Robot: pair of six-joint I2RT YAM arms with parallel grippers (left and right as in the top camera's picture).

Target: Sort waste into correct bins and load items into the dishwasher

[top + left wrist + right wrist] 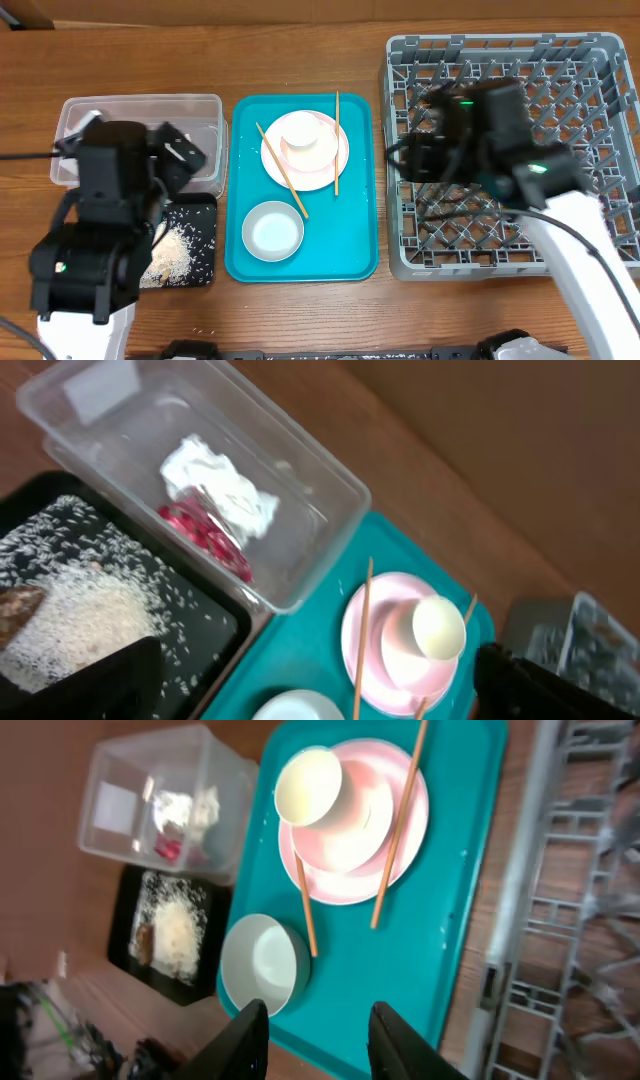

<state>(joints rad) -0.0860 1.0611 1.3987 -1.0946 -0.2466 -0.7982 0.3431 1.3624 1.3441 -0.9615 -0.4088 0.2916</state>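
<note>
The left arm (100, 230) hangs over the left end of the wooden desk (300, 40), its jaws spread wide and released, with nothing between them. Below it the clear tub (310, 560) holds the crumpled white napkin (220, 485) with the red wrapper (205, 535) touching its near side. Just beside the tub is the black tray (215, 630), which carries a heap of white rice (80, 620), loose grains scattered around it and a brown scrap (20, 605) at its edge. In the middle of the desk the teal tray (350, 230) bears the pink plate (320, 175) with the cream cup (303, 133) sitting on it, and the white bowl (273, 230) nearer the front. One chopstick (282, 172) slants across the plate's left side toward the bowl; the other (337, 145) lies across its right edge. The right arm (480, 130) is above the left part of the grey rack (600, 60), its jaws partly apart and grasping nothing.
</note>
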